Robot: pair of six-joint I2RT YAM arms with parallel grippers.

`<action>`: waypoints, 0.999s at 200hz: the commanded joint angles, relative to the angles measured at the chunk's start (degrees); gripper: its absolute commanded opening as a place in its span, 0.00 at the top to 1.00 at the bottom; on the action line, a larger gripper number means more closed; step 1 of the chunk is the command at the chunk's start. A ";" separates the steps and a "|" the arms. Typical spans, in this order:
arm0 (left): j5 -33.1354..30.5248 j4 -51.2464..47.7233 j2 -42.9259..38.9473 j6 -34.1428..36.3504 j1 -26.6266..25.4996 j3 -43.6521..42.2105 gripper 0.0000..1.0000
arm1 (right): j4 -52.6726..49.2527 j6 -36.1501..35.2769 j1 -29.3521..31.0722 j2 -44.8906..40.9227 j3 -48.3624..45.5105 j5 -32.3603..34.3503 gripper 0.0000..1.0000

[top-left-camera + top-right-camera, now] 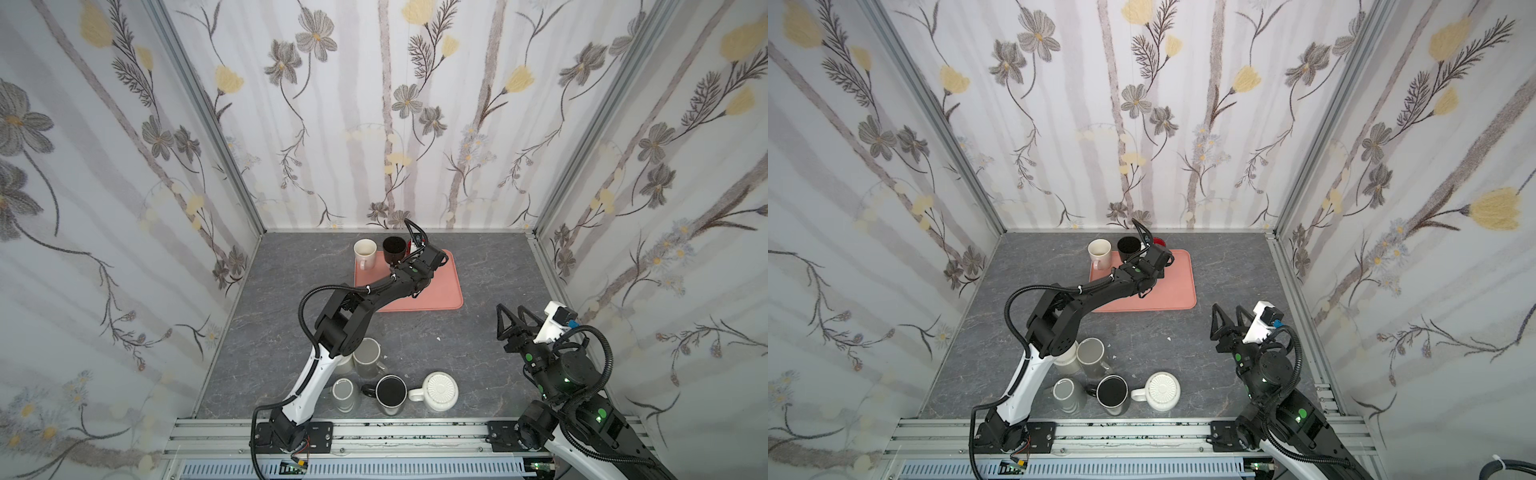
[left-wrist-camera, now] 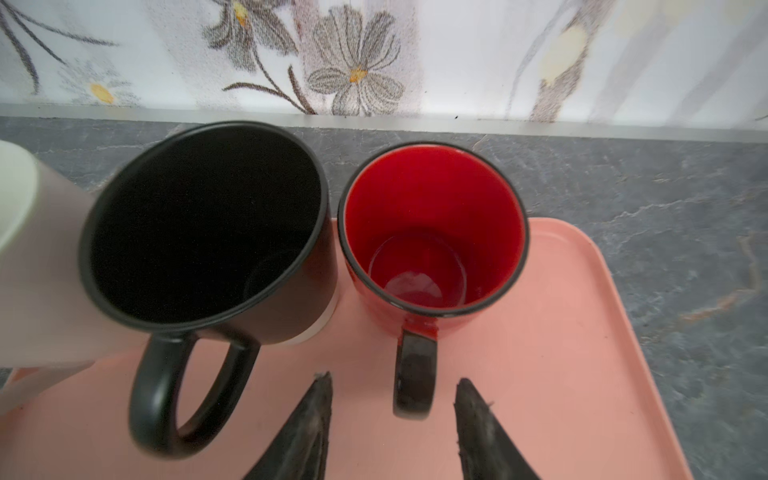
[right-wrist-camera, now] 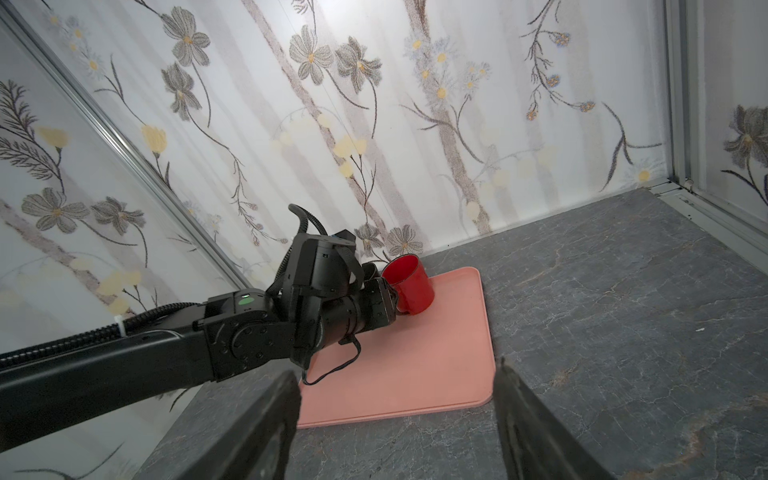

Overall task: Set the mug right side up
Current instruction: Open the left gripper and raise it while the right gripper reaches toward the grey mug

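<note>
A red mug (image 2: 432, 232) with a black rim and handle stands upright, mouth up, on the pink tray (image 2: 561, 332) near the back wall. My left gripper (image 2: 395, 378) is open, one fingertip on each side of the mug's handle (image 2: 415, 374) with a gap on both sides. The right wrist view shows the same mug (image 3: 409, 291) just past the left arm's wrist. In both top views it is mostly hidden behind that wrist. My right gripper (image 1: 511, 309) hangs open and empty over the table at the right, away from the tray.
A black mug (image 2: 199, 224) stands upright right beside the red one, and a cream mug (image 1: 365, 249) at the tray's far left corner. Near the front rail are grey mugs (image 1: 368, 357), a dark-lined mug (image 1: 390, 392) and an upside-down white mug (image 1: 438, 390).
</note>
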 commanded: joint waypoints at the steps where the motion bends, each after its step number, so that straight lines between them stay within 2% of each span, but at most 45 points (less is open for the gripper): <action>1: 2.45 7.99 -6.56 -2.24 -0.94 -4.74 0.49 | -0.06 -0.28 0.02 1.75 0.68 -2.96 0.25; 22: 6.18 12.70 -13.62 -3.61 -1.79 -10.63 0.43 | -0.16 -0.35 0.02 4.10 0.62 -5.54 0.24; 55: 14.19 18.32 -24.49 -9.44 -1.80 -20.95 0.36 | 2.56 0.91 0.02 8.12 -1.13 -10.64 0.23; 90: 14.91 21.35 -38.82 -10.16 -1.78 -32.20 0.28 | 6.52 0.94 0.11 17.65 -2.33 -20.46 0.23; 101: 14.85 23.06 -43.66 -10.53 -1.79 -37.66 0.22 | 7.97 0.92 0.19 21.10 -2.67 -23.57 0.23; 105: 15.04 23.53 -45.58 -10.63 -1.72 -39.43 0.10 | 8.56 0.96 0.38 22.18 -2.87 -24.65 0.23; 117: 15.61 24.43 -50.35 -10.82 -1.73 -43.98 0.00 | 10.70 1.00 1.36 25.16 -3.53 -27.12 0.24; 133: 16.00 25.28 -55.54 -11.05 -1.72 -49.30 0.00 | 12.68 0.72 3.94 28.94 -3.76 -27.47 0.23; 156: 15.61 25.50 -62.87 -11.10 -1.72 -55.69 0.00 | 12.26 -1.58 11.40 34.35 -1.24 -25.57 0.22; 200: 11.33 23.02 -75.47 -10.04 -1.54 -64.64 0.00 | 7.71 -6.24 19.57 45.56 7.08 -24.46 0.23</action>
